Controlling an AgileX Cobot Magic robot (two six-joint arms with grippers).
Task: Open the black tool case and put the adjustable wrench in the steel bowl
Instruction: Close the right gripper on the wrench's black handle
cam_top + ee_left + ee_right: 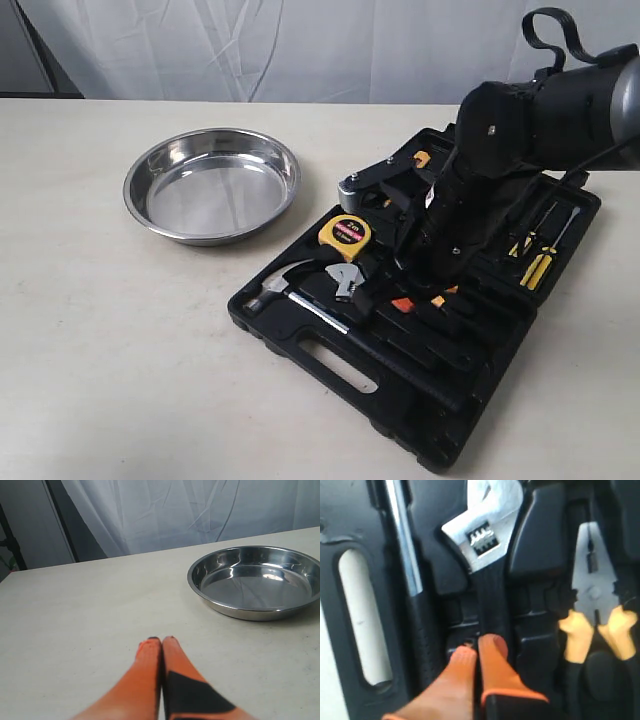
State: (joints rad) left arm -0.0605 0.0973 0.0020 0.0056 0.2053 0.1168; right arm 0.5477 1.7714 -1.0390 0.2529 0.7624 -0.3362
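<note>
The black tool case (300,345) lies open on the table at the right. The adjustable wrench (347,280) sits in its moulded slot, silver head towards the steel bowl (212,185), which stands empty at the left. My right gripper (479,645) is down in the case. Its orange fingers are pressed together, with the tips on the lower end of the wrench's (487,555) black handle and nothing visibly between them. In the exterior view the right arm covers most of this gripper (405,300). My left gripper (161,641) is shut and empty, well above the table, short of the bowl (257,582).
A claw hammer (320,310) lies in front of the wrench, close beside it (405,555). Orange-handled pliers (592,595) lie on the wrench's other side. A yellow tape measure (345,235) and yellow screwdrivers (540,255) also sit in the case. The case's handle slot (362,620) is beside the hammer.
</note>
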